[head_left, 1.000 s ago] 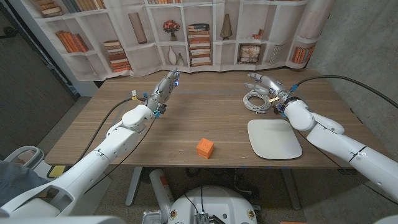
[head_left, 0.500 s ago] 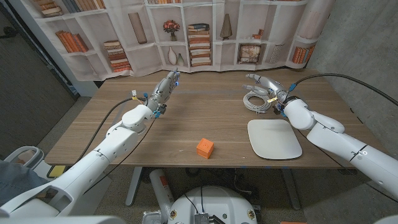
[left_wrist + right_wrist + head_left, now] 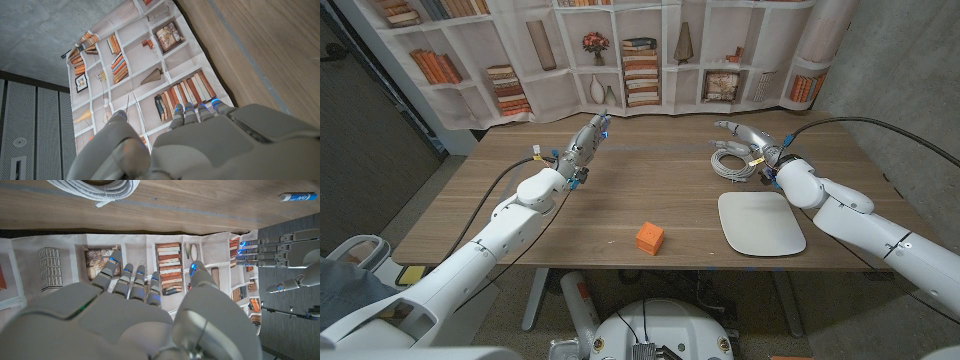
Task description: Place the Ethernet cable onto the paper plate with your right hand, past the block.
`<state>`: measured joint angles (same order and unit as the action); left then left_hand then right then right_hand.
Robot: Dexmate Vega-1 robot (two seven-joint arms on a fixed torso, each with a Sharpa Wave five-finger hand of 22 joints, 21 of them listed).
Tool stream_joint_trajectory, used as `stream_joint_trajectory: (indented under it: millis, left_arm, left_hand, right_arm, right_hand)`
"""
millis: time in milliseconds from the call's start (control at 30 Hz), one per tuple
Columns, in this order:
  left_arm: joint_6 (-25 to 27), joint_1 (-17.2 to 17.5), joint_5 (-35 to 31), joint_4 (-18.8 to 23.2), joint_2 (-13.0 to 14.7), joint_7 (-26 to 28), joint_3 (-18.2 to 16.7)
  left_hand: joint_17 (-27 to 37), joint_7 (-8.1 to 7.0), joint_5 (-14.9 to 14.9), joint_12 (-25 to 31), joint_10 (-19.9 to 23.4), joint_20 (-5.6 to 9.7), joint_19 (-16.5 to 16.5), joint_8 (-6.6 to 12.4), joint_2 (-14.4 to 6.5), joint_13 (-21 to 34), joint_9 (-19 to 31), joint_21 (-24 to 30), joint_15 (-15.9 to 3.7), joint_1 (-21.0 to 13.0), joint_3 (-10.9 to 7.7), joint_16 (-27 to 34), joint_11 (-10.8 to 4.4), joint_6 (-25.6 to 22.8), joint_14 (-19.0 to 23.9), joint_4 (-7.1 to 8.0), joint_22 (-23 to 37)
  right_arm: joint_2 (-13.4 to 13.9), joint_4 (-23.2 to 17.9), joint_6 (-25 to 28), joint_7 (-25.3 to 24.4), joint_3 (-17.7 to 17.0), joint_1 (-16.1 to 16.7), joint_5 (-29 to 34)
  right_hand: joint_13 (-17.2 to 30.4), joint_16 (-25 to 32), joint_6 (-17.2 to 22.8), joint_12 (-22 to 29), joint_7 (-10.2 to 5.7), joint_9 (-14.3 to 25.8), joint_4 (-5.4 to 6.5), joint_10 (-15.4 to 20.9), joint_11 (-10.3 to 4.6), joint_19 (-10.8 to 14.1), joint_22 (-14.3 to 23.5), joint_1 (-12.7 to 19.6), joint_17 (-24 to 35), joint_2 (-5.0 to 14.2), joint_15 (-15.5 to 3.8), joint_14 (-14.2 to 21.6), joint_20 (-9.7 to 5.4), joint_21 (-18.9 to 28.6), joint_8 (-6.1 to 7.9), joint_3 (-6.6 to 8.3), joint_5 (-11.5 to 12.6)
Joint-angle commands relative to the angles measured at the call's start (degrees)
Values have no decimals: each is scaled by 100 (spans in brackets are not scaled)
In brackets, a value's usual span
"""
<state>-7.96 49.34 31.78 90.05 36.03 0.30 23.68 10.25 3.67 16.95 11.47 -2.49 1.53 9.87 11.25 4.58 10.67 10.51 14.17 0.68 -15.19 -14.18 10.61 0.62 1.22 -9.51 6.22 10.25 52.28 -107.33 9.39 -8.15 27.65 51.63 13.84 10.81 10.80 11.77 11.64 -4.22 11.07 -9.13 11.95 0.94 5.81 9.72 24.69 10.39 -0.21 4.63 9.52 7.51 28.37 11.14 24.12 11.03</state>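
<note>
The white Ethernet cable point(image 3: 729, 163) lies coiled on the table, beyond the paper plate point(image 3: 761, 223). In the right wrist view the cable point(image 3: 95, 187) lies ahead of the fingertips. My right hand point(image 3: 744, 136) hovers over the coil's far side with its fingers point(image 3: 131, 277) spread and nothing in them. The orange block point(image 3: 649, 237) sits near the front edge, left of the plate. My left hand point(image 3: 585, 141) is held up over the table's left half, fingers stretched out and holding nothing; its back point(image 3: 225, 145) also shows in the left wrist view.
A bookshelf-print curtain point(image 3: 620, 50) hangs behind the table's far edge. A small blue-and-white pen point(image 3: 297, 197) lies on the wood. My left hand point(image 3: 275, 250) appears in the right wrist view. Bare wood lies between the block and the cable.
My right hand has stayed over the far side of the coil. The cable, block, plate and left hand have not moved.
</note>
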Motion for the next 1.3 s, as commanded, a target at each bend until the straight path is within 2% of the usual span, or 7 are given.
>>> stream_joint_trajectory:
  millis: [33,233,333,500,733,1167,1300]
  left_arm:
    - [21,-2,-28,21,0,17,22]
    - [29,-8,-12,-3,-16,-2,35]
    - [41,0,-26,26,-5,14,37]
    - [41,2,-18,52,9,-12,36]
    - [48,35,-30,107,16,32,28]
    - [62,68,-45,149,38,50,29]
    - [82,57,-53,157,55,43,30]
  left_hand:
    - [21,-7,37,30,3,-38,508,26,-59,18,32,-40,-3,15,18,19,-18,-26,26,8,27]
    - [21,-17,37,31,5,-41,507,26,-62,18,32,-48,-5,14,25,19,-14,-28,27,8,28]
    - [21,-9,37,28,-2,-48,507,26,-65,18,32,-53,-5,13,29,18,-32,-31,25,8,28]
    - [21,-14,38,31,4,-52,506,26,-66,19,32,-57,-6,12,34,18,-25,-33,24,8,29]
    - [21,-19,38,36,16,-53,507,26,-70,19,32,-66,-5,11,42,18,-8,-34,24,7,29]
    - [21,-18,38,31,6,-62,515,27,-77,19,33,-84,-2,9,56,17,-32,-39,24,7,31]
    - [21,-29,37,33,12,-71,516,27,-79,19,33,-89,-8,9,61,18,-19,-40,27,7,31]
  right_arm:
    - [54,-148,333,244,109,-100,95]
    - [51,-141,417,311,124,-125,33]
    - [77,-183,531,385,156,-151,54]
    - [127,-267,726,561,209,-212,59]
    - [168,-347,939,638,297,-272,169]
    - [230,-518,1417,928,559,-463,538]
    - [203,-533,1530,973,636,-521,653]
  right_hand:
    - [18,18,-16,7,2,11,-24,8,68,120,15,79,5,-74,82,77,151,-9,-13,-5,29]
    - [21,48,34,75,156,13,8,141,246,314,17,95,12,-130,82,181,241,-20,17,-25,50]
    - [21,63,53,82,192,14,15,153,257,375,18,102,12,-144,102,235,272,-22,25,-29,55]
    - [21,99,76,125,397,16,24,255,295,524,18,149,8,-178,89,413,208,-51,33,-30,73]
    - [20,89,90,158,409,16,24,346,356,524,17,175,5,-199,102,440,203,-93,38,-31,81]
    - [20,67,121,149,386,16,26,334,328,509,18,205,4,-221,45,432,225,-148,49,-33,89]
    - [18,66,227,187,516,15,31,443,391,536,18,234,6,-239,9,472,222,-192,83,-33,96]
